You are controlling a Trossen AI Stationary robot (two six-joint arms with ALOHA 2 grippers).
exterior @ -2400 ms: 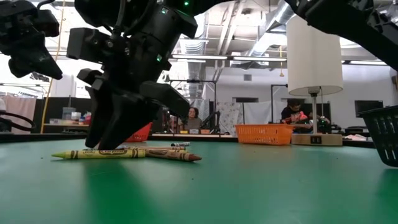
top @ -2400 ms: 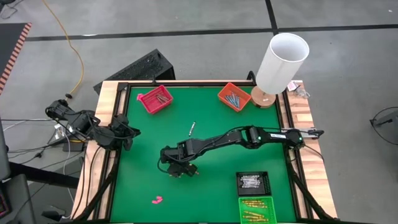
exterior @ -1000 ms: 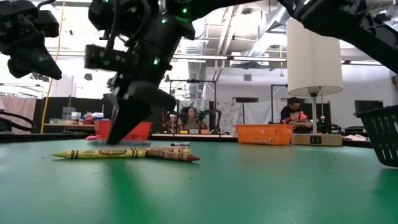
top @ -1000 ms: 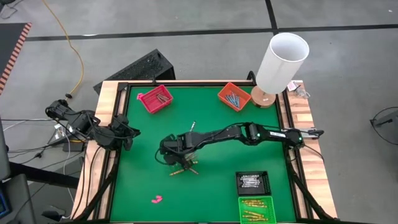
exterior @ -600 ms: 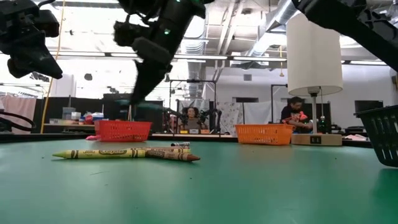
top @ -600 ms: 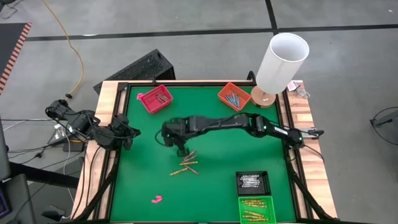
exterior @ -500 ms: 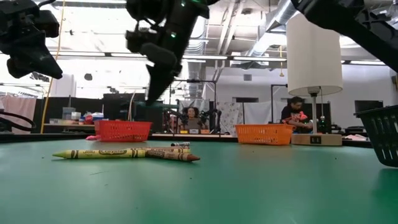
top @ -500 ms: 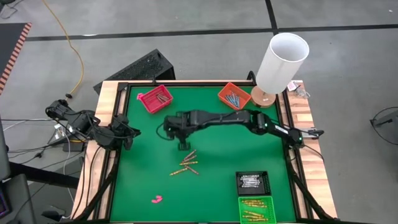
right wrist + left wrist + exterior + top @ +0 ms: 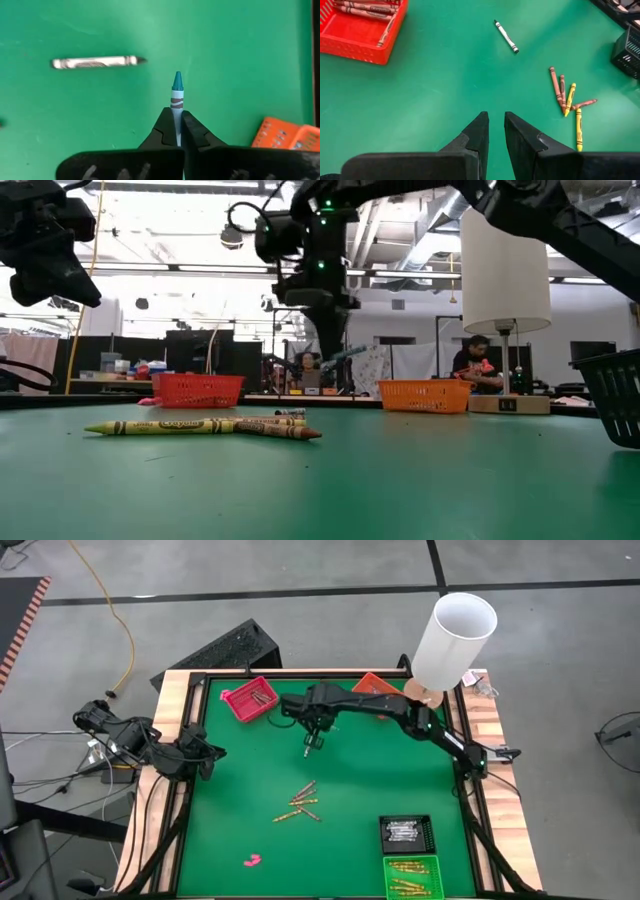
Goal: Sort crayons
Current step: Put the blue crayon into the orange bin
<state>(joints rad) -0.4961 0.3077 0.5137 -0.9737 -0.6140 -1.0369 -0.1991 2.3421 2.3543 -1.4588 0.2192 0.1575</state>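
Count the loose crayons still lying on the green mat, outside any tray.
6. Five lie in a cluster mid-table: two yellow, three reddish-brown. A white-grey crayon lies alone nearer the red tray. A seventh, the teal crayon, is held by the right gripper. Others could be hidden beneath the arm.

Open green worktop [image 9: 230, 800] across the left and front-left, broken only by a small pink lump [image 9: 252, 862]. Mid-worktop blocked low by a loose cluster of crayons [image 9: 300, 802], with a lone white-grey crayon [image 9: 309, 746] lying farther back. Red tray [image 9: 249, 699] and orange tray [image 9: 372, 690] along the far edge, tall white lamp [image 9: 450, 640] at the far right corner. Black tray [image 9: 407, 833] and green tray [image 9: 412, 876] filling the front right. Right arm stretched over the rear centre, above the lone crayon.
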